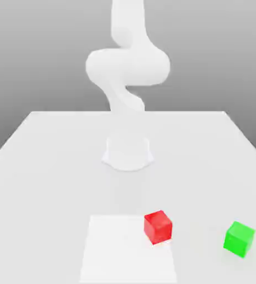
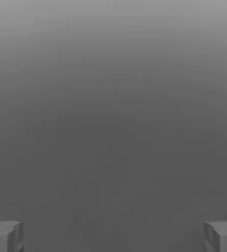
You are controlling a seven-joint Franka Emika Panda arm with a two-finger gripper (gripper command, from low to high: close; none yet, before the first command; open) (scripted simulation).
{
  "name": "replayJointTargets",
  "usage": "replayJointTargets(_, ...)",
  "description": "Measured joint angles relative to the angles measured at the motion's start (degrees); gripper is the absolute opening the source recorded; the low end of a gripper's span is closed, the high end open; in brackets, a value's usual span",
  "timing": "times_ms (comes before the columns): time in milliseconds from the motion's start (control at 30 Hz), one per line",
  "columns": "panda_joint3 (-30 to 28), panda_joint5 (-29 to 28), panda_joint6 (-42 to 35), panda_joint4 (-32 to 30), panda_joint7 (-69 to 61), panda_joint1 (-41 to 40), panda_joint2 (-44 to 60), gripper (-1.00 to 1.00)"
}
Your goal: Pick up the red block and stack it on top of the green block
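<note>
Red block (image 1: 158, 227): seen in the exterior view on the table (image 1: 47, 194), over the right border of the white patch (image 1: 130, 252), as that view shows it; not lifted.
Green block (image 1: 239, 239): seated on the table toward the exterior view's right, well apart from the red block; its top is bare.
Gripper (image 2: 114, 237): its fingers are seen spread wide at the two sides of the hand view, with nothing held between them.
Arm (image 1: 127, 66): raised above its base, behind both blocks in the exterior view.
Done: nothing of the stack, as far as can be judged.
Left: the whole task; the red block is to be reached, gripped, lifted, carried across and set down on the green block.
Edges: the table's far edge lies well behind the blocks; its near edge cannot be told.
Open room: bare surface is seen between the blocks, so fingers should fit down around the red block; both blocks sit turned, so the grip should be aligned to its faces.
</note>
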Motion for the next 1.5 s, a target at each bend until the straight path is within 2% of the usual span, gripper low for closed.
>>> replayJointTargets(600, 2.69, 0.07, 23.86, -24.18, -11.23, 6.76, 38.46, 0.00)
replayJointTargets(833, 1.22, -1.51, 35.74, -23.92, -10.76, 8.07, 52.97, 0.00)
replayJointTargets(867, 0.94, -1.73, 37.01, -23.72, -10.60, 8.30, 54.45, -1.00)
replayJointTargets(1100, 0.99, -1.92, 37.05, -23.71, -10.43, 8.23, 54.53, -1.00)
replayJointTargets(1300, 2.01, -0.05, 27.60, -25.31, -11.80, 7.70, 43.48, -1.00)
replayJointTargets(1367, 3.42, 0.07, 24.56, -23.45, -13.20, 9.03, 42.28, -1.00)
replayJointTargets(1500, 7.90, -0.79, 19.03, -15.86, -17.30, 16.12, 44.44, -1.00)
